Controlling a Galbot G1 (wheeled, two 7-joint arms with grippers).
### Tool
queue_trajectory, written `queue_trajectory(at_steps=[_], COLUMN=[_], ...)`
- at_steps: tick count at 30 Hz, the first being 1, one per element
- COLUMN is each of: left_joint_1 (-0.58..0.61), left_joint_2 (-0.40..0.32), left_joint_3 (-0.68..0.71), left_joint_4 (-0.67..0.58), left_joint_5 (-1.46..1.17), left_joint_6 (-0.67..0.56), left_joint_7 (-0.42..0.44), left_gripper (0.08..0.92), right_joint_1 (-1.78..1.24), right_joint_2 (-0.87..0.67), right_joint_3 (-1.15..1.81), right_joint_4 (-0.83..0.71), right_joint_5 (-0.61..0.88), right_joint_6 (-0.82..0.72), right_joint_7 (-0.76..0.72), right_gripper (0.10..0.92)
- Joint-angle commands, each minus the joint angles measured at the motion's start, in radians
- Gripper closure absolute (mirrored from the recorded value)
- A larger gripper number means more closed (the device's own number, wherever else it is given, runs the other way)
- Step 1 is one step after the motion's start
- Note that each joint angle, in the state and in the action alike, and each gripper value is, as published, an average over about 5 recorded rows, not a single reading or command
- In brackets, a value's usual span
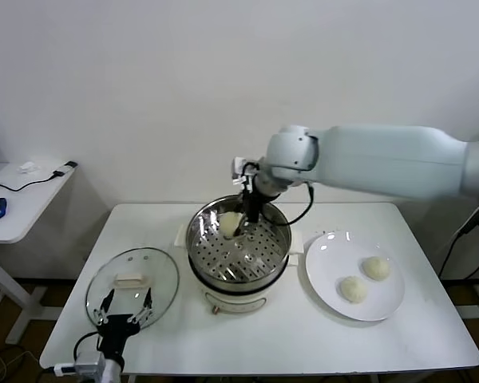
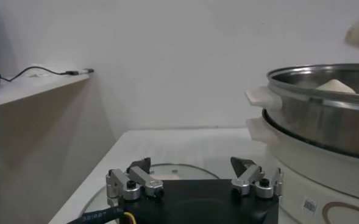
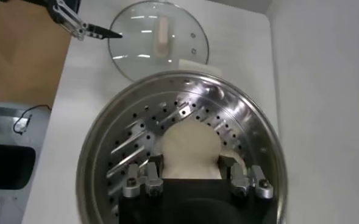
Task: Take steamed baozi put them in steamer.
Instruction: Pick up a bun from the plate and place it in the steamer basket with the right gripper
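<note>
The right gripper (image 1: 238, 226) hangs above the steamer's rim, at its far side, its fingers closed around one steamed baozi (image 3: 190, 150) that sits between them above the perforated tray (image 3: 144, 131). This looks like the placing step for this bun. Next it should lower a little, spread the fingers and lift straight out without dragging the soft dough. Off to that gripper's right, two more baozi (image 1: 363, 278) wait on the white plate (image 1: 323, 271). The left gripper (image 1: 124, 309) idles low, fingers spread and empty, just over the near edge of the glass lid (image 1: 132, 285).
</note>
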Motion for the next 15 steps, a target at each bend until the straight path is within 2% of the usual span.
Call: queue_trajectory(at_steps=[1,15], left_joint_1=[-0.001,-0.002], left_joint_2=[-0.002,-0.003], left_joint_3=[0.000,0.001], left_joint_4=[-0.001,-0.002], left_joint_5=[0.001,0.001], left_joint_6=[0.000,0.001], left_joint_7=[0.000,-0.001], left_gripper=[0.177,0.177], right_joint_1=[-0.155,-0.222], right_joint_2=[0.156,0.180], right_joint_3=[0.006,0.042], right_joint_4=[-0.138,-0.217], right_joint_5=[-0.021,-0.080], right_joint_6=[-0.042,-0.036], right_joint_7=[0.075,0.072], right_gripper=[0.423,0.423])
